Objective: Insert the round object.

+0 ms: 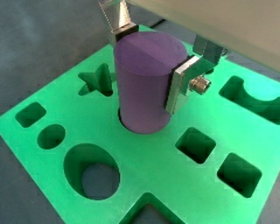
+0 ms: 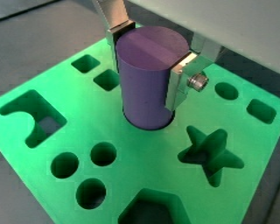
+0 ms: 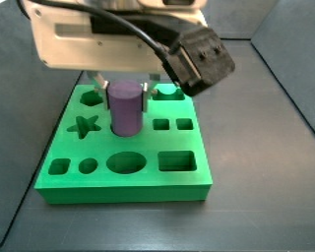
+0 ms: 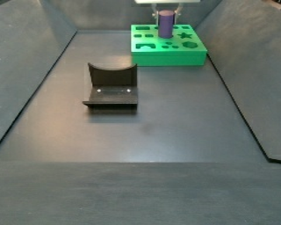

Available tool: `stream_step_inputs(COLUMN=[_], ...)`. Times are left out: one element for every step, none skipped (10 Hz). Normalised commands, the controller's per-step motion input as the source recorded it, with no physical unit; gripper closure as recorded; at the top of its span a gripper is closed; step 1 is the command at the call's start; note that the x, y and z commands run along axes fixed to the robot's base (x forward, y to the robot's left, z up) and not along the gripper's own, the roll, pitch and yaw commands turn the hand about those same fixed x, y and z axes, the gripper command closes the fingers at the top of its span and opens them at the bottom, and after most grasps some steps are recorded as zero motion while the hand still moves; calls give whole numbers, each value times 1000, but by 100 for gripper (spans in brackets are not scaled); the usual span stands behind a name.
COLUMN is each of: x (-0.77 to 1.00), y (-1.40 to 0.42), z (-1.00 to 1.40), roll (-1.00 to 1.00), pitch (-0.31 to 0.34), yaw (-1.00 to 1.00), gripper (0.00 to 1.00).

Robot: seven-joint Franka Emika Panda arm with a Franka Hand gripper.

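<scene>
**Purple peg upright in the green board, held by the gripper**

The green board [image 3: 121, 167] lies on the dark floor and carries many cut-out shapes: a star [image 2: 210, 153], a large round hole [image 3: 125, 161], a square hole [image 3: 177, 160], small round and square holes, and an arch-shaped slot [image 1: 257, 96]. The purple peg [image 1: 146, 83] stands upright near the middle of the board, beside the star, with its lower end inside a round opening; in both wrist views the opening's rim shows around the peg's base [image 2: 145, 122]. How deep it sits cannot be told. The other cut-outs are unfilled.

The arm reaches down from above the board, its white wrist body [image 3: 107, 34] and a dark camera block [image 3: 200, 59] hanging over the board's far half in a side view.

The gripper [image 2: 146, 54] is over the board's middle, its flat silver fingers [image 1: 185, 81] pressed against opposite sides of the peg's upper part, clamped on it.

The fixture [image 4: 110, 85] stands on the floor well apart from the board.
</scene>
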Motion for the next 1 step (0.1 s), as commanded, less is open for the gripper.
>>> stream_step_inputs(x=[23], y=[0], z=[-89], roll=[-63], pitch=[0], yaw=[-6], gripper=[100])
